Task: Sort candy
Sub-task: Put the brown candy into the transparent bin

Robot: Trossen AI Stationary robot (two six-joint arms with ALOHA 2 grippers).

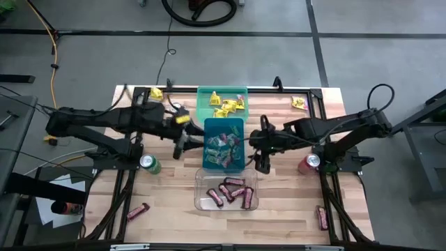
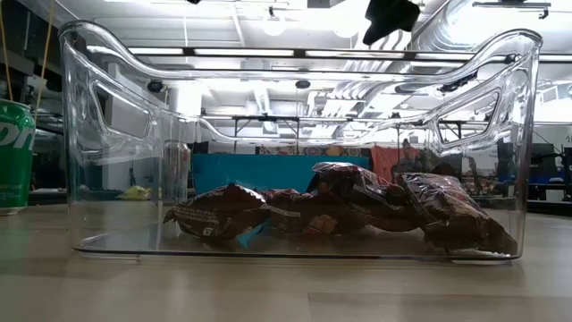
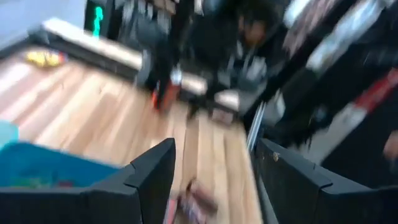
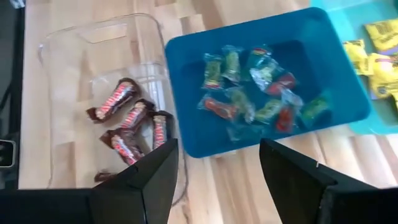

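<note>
From my remote station, 3 bins line the table: yellow candy in green, mixed in blue, roughly 5 red-brown bars in clear. Left end effector and right end effector both spread, empty.

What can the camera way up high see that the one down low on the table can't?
Only the high view shows both arms, the open left claw at the blue bin, the green bin of yellow candy, and loose bars on the table. Only the low view shows the room's ceiling lights. Both show the clear bin holding dark red-brown bars and a green can.
</note>
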